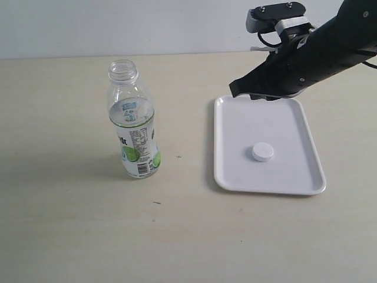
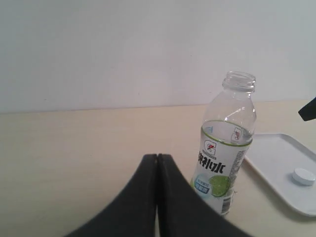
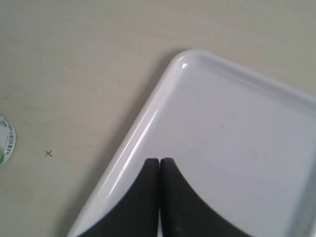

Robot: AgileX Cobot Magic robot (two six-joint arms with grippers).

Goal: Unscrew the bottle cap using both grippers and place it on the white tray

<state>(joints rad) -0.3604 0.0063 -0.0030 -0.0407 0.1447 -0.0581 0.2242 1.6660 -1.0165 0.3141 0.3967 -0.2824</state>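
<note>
The clear bottle (image 1: pixel 133 121) with the lime label stands upright on the table, its threaded neck bare; the left wrist view also shows the bottle (image 2: pixel 225 148). The white bottle cap (image 1: pixel 263 152) lies on the white tray (image 1: pixel 235 171), and it appears as a small cap (image 2: pixel 303 176) on the tray (image 2: pixel 276 163) in the left wrist view. My right gripper (image 1: pixel 235 89) hovers over the tray's far left corner (image 3: pixel 183 61), shut and empty, fingertips together (image 3: pixel 159 160). My left gripper (image 2: pixel 157 156) is shut with nothing in it, set back from the bottle; it is out of the exterior view.
A beige table (image 1: pixel 70 224) carries everything, with a pale wall (image 1: pixel 118 23) behind its far edge. A small dark mark (image 3: pixel 48 153) sits on the table between bottle and tray. The right arm's black body (image 1: pixel 330 47) reaches in from the upper right.
</note>
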